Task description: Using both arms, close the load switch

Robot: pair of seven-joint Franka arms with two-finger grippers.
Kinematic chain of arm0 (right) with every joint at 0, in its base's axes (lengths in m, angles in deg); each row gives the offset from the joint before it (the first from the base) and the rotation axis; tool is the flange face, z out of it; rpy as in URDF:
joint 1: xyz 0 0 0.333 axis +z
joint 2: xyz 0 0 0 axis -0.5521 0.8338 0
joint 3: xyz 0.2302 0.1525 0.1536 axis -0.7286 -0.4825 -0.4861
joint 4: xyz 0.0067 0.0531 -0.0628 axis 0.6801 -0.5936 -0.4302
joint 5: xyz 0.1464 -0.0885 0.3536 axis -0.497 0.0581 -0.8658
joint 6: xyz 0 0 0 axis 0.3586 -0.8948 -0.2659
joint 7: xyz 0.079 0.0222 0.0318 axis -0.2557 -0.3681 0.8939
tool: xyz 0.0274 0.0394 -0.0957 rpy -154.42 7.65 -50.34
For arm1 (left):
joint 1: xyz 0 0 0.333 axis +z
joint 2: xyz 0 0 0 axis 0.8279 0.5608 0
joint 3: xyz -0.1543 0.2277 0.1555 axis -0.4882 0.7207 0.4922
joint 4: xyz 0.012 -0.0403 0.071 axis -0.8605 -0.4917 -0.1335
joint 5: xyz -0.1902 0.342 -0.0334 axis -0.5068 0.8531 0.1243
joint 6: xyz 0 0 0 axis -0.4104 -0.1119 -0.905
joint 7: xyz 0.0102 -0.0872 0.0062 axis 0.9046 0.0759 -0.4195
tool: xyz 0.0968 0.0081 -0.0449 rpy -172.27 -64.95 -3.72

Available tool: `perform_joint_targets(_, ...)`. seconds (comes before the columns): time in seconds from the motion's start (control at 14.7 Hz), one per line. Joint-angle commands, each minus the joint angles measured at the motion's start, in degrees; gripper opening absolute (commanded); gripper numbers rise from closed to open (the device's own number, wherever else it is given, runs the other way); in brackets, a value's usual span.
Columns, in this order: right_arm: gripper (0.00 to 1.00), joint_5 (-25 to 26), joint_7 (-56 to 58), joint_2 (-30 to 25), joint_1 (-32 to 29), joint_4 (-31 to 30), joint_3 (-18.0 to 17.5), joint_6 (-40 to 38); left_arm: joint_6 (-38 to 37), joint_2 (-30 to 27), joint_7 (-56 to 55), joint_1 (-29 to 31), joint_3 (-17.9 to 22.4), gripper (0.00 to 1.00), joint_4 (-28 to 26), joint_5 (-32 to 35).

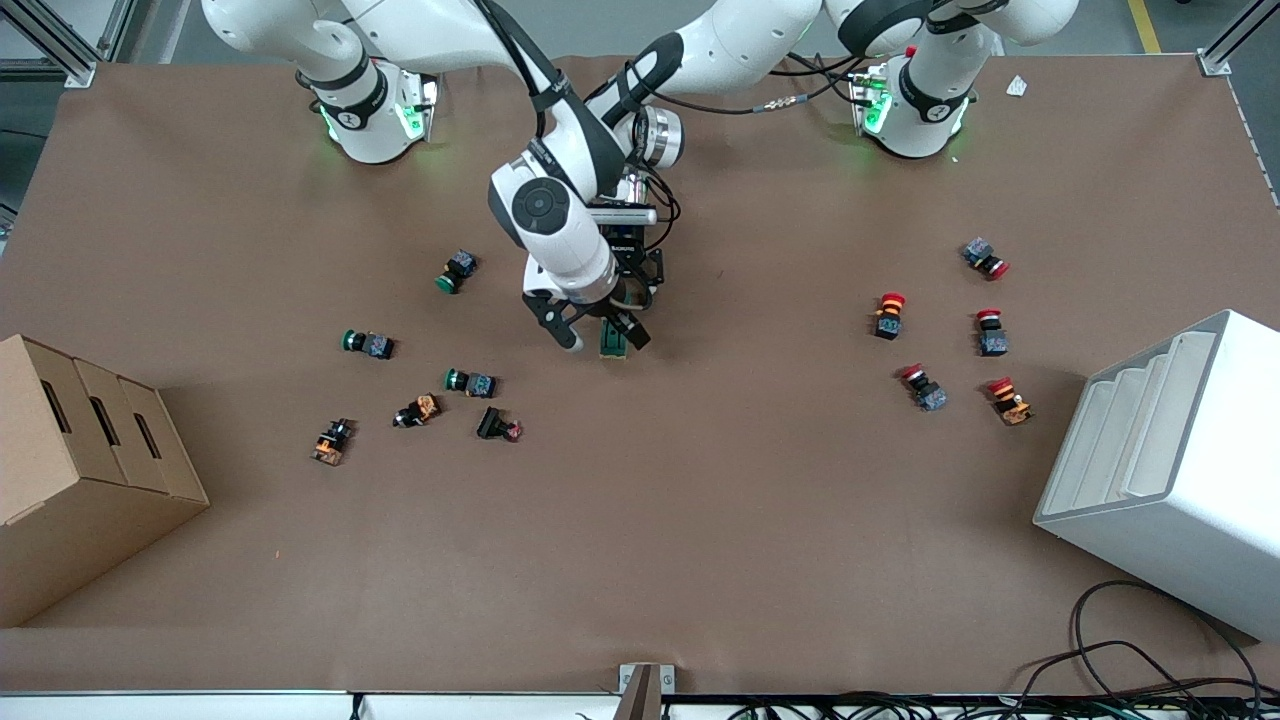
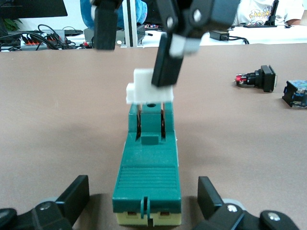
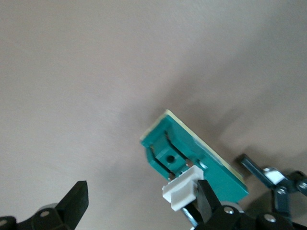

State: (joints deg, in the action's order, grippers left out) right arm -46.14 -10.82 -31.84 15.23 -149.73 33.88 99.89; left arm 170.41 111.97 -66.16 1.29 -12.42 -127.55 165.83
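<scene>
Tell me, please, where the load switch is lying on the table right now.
The load switch lies on the brown table near its middle, under the two grippers. The right gripper has one finger on its white lever, and the open left gripper straddles its body.

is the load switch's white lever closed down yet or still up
Still up: the white lever stands raised above the load switch body, with one right tool finger against it.

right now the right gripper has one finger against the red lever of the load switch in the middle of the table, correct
Not quite: the lever is white, not red, as the left wrist view shows. The rest holds: one finger of the right gripper rests against it on the load switch in the middle of the table.
</scene>
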Motion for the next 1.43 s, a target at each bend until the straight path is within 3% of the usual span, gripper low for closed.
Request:
perform_joint_targets(0.0,1.0,-0.3,0.4,1.2,-0.8,1.5,-0.4,0.5,3.2,4.6,-0.6,-0.2,-0.2,0.99,1.4,-0.5)
perform_joint_targets(0.61,1.0,-0.1,0.6,7.7,-2.5,8.6,-0.3,0.4,3.2,4.2,-0.5,0.0,-0.3,0.99,1.4,-0.7)
perform_joint_targets(1.36,1.0,0.4,2.6,10.3,-3.7,10.1,-0.3,0.6,3.2,4.4,-0.1,-0.2,-0.3,0.99,1.5,-1.2)
